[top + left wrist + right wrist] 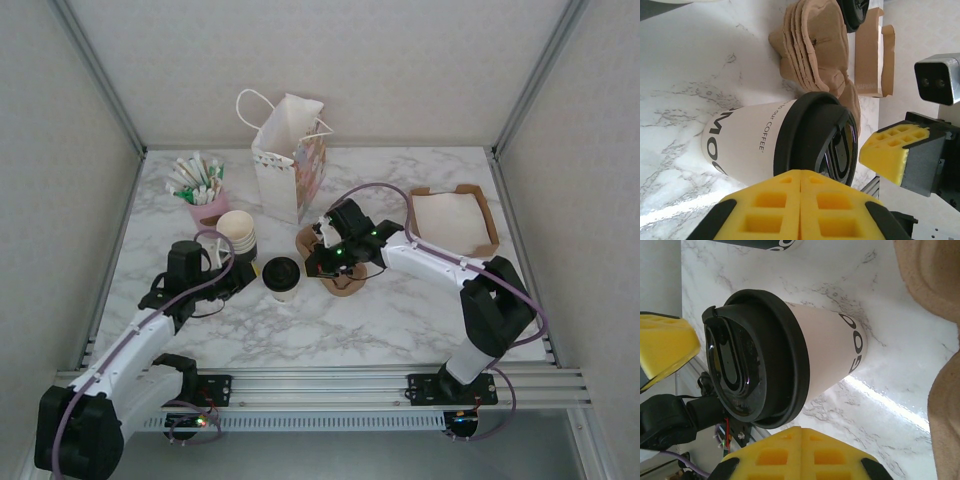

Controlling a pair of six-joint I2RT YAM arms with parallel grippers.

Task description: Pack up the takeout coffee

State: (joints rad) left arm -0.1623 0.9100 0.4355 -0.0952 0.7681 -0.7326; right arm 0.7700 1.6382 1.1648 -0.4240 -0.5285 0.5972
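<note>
The takeout coffee (281,277), a small white paper cup with black lettering and a round black plastic lid, stands upright on the white marble-patterned worktop (400,312). It sits towards the near half of the worktop, between the two arms.

The left gripper (245,278) is just to the left of the coffee. In the left wrist view its yellow-padded jaws are nearly shut, both pads together beside the cup (747,142). Whether the pads touch the cup cannot be told.

The right gripper (316,264) is just to the right of the coffee. In the right wrist view its jaws are shut, with both pads together beside the cup. Neither pad is pressed to the cup.

Under the right gripper, to the right of the coffee, lies a stack of brown moulded pulp cup carriers (345,285).

Just beyond the coffee to its left stands a stack of lidless cream paper cups (238,230). Farther on that side is a pink cup (207,205) full of white and green sticks.

Beyond the coffee, a white paper gift bag (283,160) with rope handles stands upright.

Well off to the coffee's far right lies a shallow brown cardboard tray (487,215) lined with white paper.
</note>
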